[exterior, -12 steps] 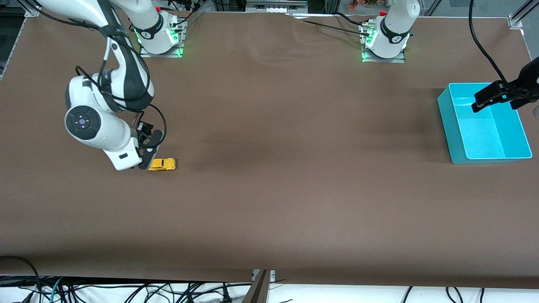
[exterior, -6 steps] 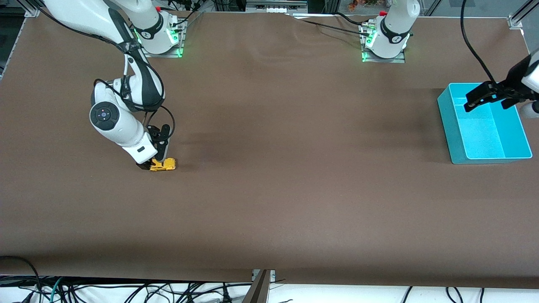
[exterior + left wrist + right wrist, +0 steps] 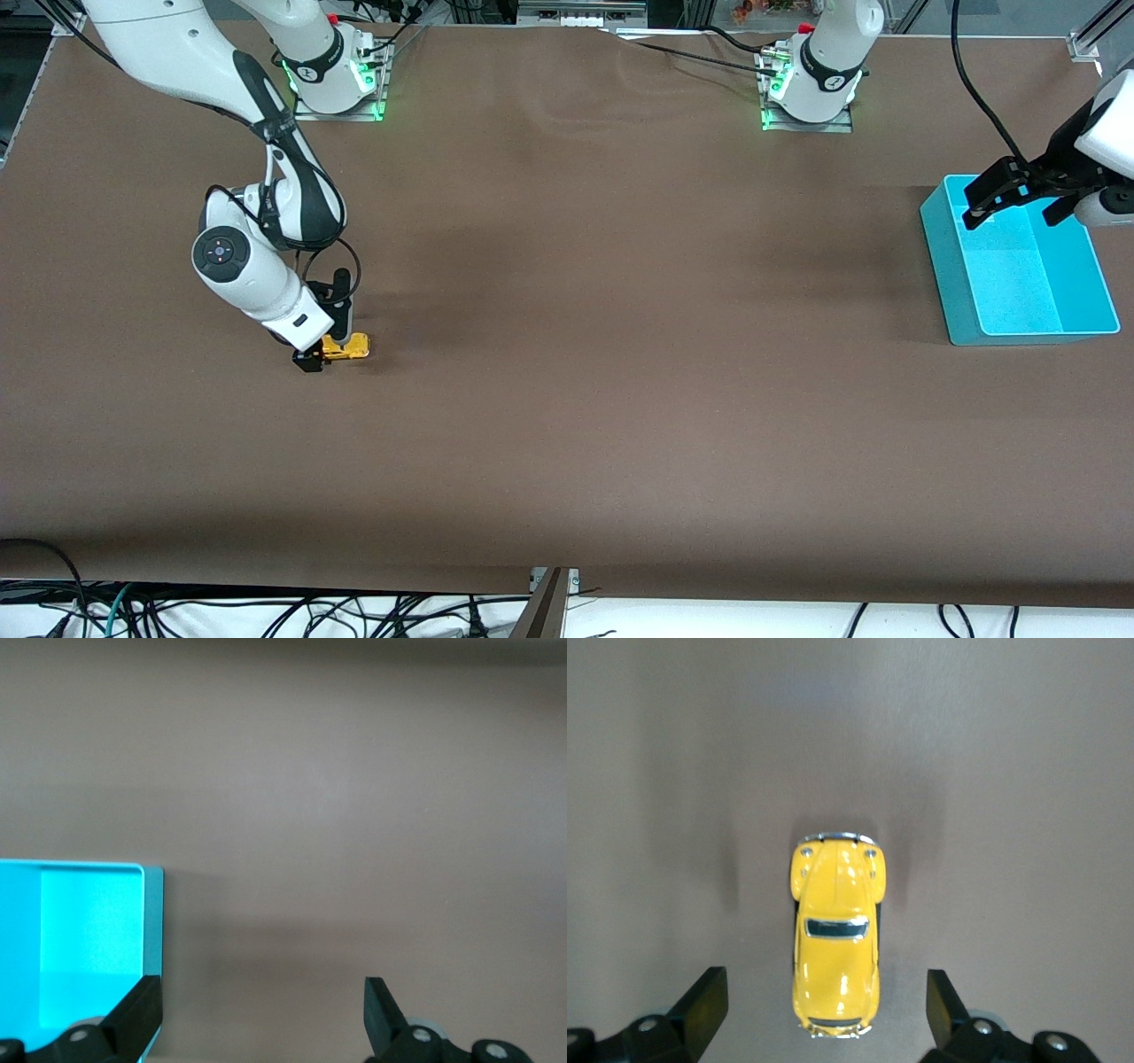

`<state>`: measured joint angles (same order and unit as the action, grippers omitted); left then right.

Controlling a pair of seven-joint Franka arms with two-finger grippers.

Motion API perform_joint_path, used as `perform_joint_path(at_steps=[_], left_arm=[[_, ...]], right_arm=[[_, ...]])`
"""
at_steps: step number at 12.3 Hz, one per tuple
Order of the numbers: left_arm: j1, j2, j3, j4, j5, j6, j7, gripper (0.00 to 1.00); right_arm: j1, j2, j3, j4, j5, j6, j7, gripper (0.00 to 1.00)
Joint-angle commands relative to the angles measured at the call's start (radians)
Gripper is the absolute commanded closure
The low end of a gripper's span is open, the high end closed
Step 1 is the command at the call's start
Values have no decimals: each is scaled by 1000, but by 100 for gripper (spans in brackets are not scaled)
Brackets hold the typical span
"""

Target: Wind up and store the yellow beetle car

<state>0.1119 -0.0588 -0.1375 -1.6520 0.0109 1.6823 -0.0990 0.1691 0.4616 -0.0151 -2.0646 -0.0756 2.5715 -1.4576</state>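
So: tiny glossy yellow beetle-shaped toy car [image 3: 834, 941], dark windows, chrome bumper, sits on the brown table [image 3: 567, 399] toward the right arm's end. Right gripper [image 3: 324, 344] has come down over it since a second ago, fingers spread either side, not touching. Left gripper [image 3: 1010, 195], fingers spread, has shifted over the turquoise plastic bin's [image 3: 952, 275] edge.

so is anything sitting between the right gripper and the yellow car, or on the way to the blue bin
Nothing visible. The right gripper is open with its fingers straddling the yellow beetle car, only bare table between them. From the car to the teal bin at the left arm's end, the brown table holds nothing; the open left gripper hangs over the bin.
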Motion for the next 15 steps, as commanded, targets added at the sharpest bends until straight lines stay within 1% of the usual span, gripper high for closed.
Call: perform_joint_path(at_steps=[1,2,4,5,7,8,11,12,13,14,15], left_arm=[[-1,99,-7,124,-2,-24,5,0],[-3,99,-5,124,-2,-35,5,0],[-1,99,-5,124,-2,-62,2,0],[-1,97,-5,130,-2,-78,-1,0],[-1,97,-8,138,-2,-78,4,0],[-1,99,-7,138,-2,-79,4,0],[-3,99,-8,138,-2,-85,7,0],[-6,96,-4,138,-6,-88,10,0],[-42,94,15,136,-3,-91,9,0],[-107,91,74,132,-2,-95,7,0],[-144,90,105,132,-2,-110,7,0]], right_arm=[[-10,8,7,1,-3,27,-32,7],[-10,8,9,4,-3,27,-32,14],[-7,8,11,4,-3,27,-30,14],[-7,9,11,4,-3,29,-30,18],[-5,14,11,6,-3,29,-30,39],[0,14,11,6,-3,29,-30,59],[0,20,11,6,-3,29,-30,95],[1,23,11,6,-3,29,-30,100],[4,23,11,6,-1,29,-24,100],[4,23,11,4,-1,29,-21,100],[4,29,11,6,-1,27,-18,100]])
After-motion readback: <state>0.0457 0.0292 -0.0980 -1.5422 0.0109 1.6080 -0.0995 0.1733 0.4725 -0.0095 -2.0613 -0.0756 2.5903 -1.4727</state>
